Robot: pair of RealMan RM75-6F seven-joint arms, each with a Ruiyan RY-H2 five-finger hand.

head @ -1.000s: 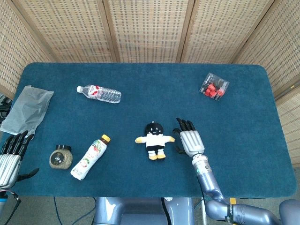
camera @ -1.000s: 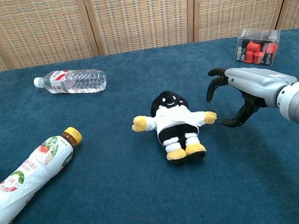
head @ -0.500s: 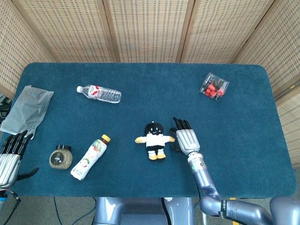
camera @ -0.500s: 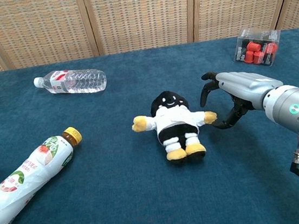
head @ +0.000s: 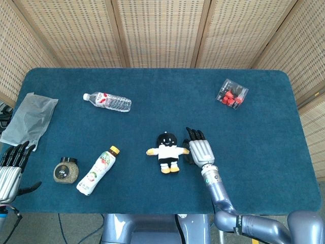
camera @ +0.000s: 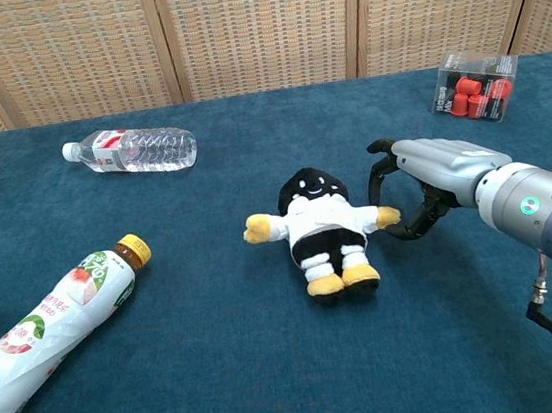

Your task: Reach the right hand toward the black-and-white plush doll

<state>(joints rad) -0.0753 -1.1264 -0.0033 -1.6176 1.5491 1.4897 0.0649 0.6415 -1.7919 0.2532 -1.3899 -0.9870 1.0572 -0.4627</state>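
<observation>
The black-and-white plush doll (head: 166, 151) lies on its back near the middle of the tabletop (head: 264, 132), a little toward the near edge, arms spread, yellow feet pointing at the near edge. Right beside it, on the side of the tabletop's right edge, sits the right hand (head: 199, 149), palm down, fingers curved and half closed, holding nothing. From the chest view the fingertips (camera: 378, 148) arch over the doll's yellow paw, with the thumb curling in low just in front of it; whether anything actually touches the paw, I cannot tell. The silver wrist and forearm run back toward the near right corner.

Over at the near left corner, the left hand (head: 11, 166) hangs over the tabletop, fingers extended and apart, empty.

Around the cloth: a clear water bottle (head: 107, 101) lies on its side toward the far left, a drink bottle with a yellow cap (head: 97, 171) lies tilted near the near edge left of the doll, and a small dark-lidded jar (head: 66, 170) stands just beside it. A clear plastic bag (head: 29, 118) rests on the left edge, and a clear box of red pieces (head: 232, 93) sits toward the far right corner.
</observation>
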